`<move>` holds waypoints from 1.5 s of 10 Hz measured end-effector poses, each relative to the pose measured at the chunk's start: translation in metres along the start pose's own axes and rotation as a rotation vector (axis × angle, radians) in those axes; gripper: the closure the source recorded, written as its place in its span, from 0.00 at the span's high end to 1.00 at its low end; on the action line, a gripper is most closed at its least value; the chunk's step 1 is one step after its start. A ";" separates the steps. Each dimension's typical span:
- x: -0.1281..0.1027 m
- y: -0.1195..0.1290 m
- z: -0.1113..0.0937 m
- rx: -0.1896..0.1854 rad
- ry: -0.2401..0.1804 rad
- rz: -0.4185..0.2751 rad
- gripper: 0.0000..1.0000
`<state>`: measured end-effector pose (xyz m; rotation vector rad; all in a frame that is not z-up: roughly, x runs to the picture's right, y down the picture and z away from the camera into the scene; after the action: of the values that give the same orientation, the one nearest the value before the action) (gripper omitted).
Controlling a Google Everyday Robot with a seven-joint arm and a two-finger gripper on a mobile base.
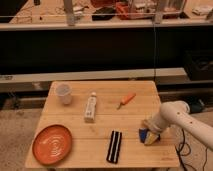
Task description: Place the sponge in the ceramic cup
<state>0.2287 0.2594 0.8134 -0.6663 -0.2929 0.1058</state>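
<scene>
Gripper (150, 130) low, open or closed: can't tell. Sponge (145, 136) right under tip, long axis unclear. Striped bar (115, 146) just left; white tube (90, 107), orange tool (126, 100) toward ceramic cup (63, 93), far left.

My wooden bench (107, 89) carries: ceramic cup (63, 93), back left; white tube (90, 107), centre; orange-handled tool (126, 100) right of the tube; orange plate (52, 145), front left; striped bar (115, 146), front centre; sponge (145, 136), front right, with my pincer (150, 132) down at it.
</scene>
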 end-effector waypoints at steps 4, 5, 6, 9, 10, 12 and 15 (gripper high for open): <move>0.001 -0.001 -0.001 -0.003 0.013 -0.006 0.46; 0.000 -0.002 0.000 -0.004 0.017 -0.014 0.35; -0.001 -0.003 0.000 -0.004 0.022 -0.020 0.23; -0.013 -0.011 -0.014 0.005 0.034 -0.052 0.01; -0.021 -0.015 -0.021 0.005 0.039 -0.068 0.01; -0.032 -0.020 -0.032 0.008 0.050 -0.092 0.01; -0.051 -0.033 -0.046 0.023 0.058 -0.111 0.01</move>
<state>0.1945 0.1963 0.7879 -0.6282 -0.2724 -0.0166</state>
